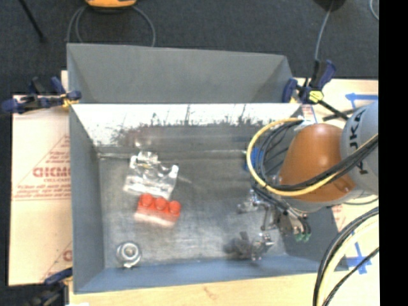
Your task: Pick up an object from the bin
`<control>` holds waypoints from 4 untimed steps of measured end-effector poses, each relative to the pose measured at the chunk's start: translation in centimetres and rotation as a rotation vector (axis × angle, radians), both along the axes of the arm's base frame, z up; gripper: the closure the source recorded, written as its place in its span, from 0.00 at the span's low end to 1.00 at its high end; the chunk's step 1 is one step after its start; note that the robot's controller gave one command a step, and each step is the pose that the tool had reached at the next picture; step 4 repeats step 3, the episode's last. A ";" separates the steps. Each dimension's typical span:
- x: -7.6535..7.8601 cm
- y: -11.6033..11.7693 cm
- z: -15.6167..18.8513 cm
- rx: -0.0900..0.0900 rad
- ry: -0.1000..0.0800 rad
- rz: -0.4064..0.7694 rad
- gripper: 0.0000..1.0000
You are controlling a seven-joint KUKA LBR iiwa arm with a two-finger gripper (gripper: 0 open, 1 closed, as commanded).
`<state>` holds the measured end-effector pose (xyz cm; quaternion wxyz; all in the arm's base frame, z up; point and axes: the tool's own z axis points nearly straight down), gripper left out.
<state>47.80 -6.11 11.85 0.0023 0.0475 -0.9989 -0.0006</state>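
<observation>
Bin centre floor free; red-capped pack, silver round piece crowd left side.

Orange dome cover, yellow + blk cables, metal claw.

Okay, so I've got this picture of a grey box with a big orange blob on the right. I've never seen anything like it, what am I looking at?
You are looking down into a grey metal bin from a camera above it and a little to one side. The orange blob is a cover on a robot arm that reaches in from the right, with cables looped around it. At the arm's end is its gripper, a two-finger claw, low in the bin's near right corner. Its job is to pick something out of the bin. On the bin's floor to the left lie a clear plastic packet with three red caps and, in the near left corner, a small round silvery piece. Something dark sits beneath the gripper, too unclear to name, and I cannot tell if anything is held.
</observation>
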 end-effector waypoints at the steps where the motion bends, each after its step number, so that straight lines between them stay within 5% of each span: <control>1: 0.7 0.1 -4.3 -0.005 -0.032 0.388 0.00; 2: 0.5 0.1 -4.3 -0.005 -0.023 0.390 1.00; 3: 2.2 2.4 13.8 -0.003 -0.014 0.691 1.00; 4: 2.2 2.4 13.8 -0.003 -0.014 0.691 1.00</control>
